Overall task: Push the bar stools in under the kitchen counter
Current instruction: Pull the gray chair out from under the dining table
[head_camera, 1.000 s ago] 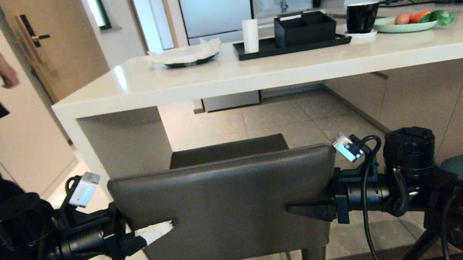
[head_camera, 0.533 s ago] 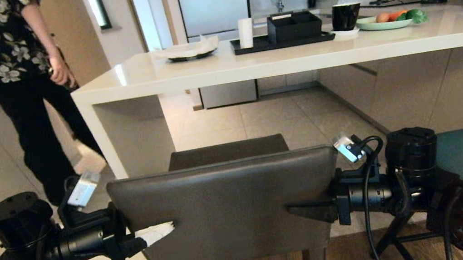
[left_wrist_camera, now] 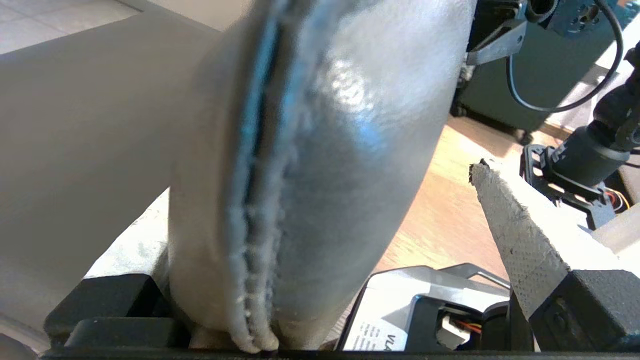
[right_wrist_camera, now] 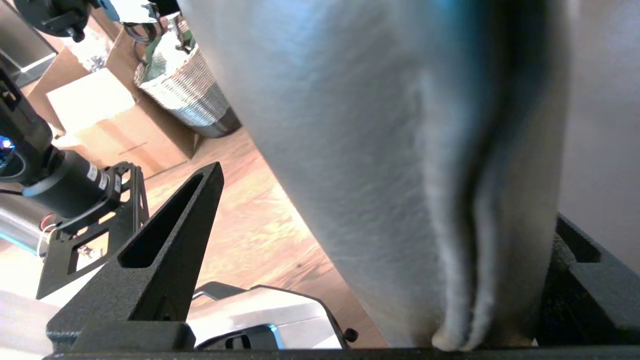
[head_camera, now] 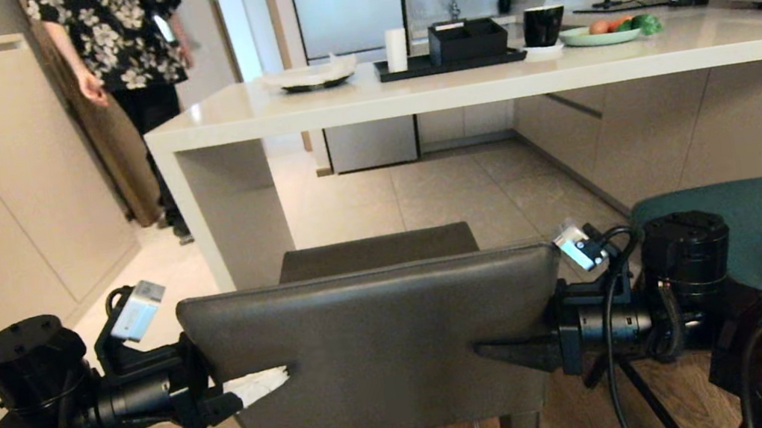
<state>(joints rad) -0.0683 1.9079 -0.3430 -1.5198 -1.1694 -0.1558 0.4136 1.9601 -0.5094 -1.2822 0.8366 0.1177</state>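
Two grippers bracket the grey stool's backrest (head_camera: 379, 350), one at each side edge. Our left gripper (head_camera: 256, 386) stands wide open, its white-padded near finger (left_wrist_camera: 520, 235) lying against the near face of the backrest with the backrest's edge sitting between the jaws; the far finger is hidden behind the padding. Our right gripper (head_camera: 515, 354) is likewise spread wide, its black near finger (right_wrist_camera: 165, 250) on the near side and the backrest edge filling the gap; neither gripper is clamped shut on it.

The grey stool stands near us on the wooden floor, its seat (head_camera: 378, 252) pointing toward the counter (head_camera: 482, 82) but well short of it. The teal stool (head_camera: 753, 226) stands to the right, just beside our right arm, also outside the counter.

On the counter top, a black tray (head_camera: 449, 65) carries a white roll (head_camera: 396, 50) and a black box (head_camera: 467, 40). Right of it sit a black mug (head_camera: 544, 25) and a green plate (head_camera: 600, 38) holding vegetables. A dark dish (head_camera: 310, 82) with white paper lies to the left. A person (head_camera: 112, 35) stands at the far left.
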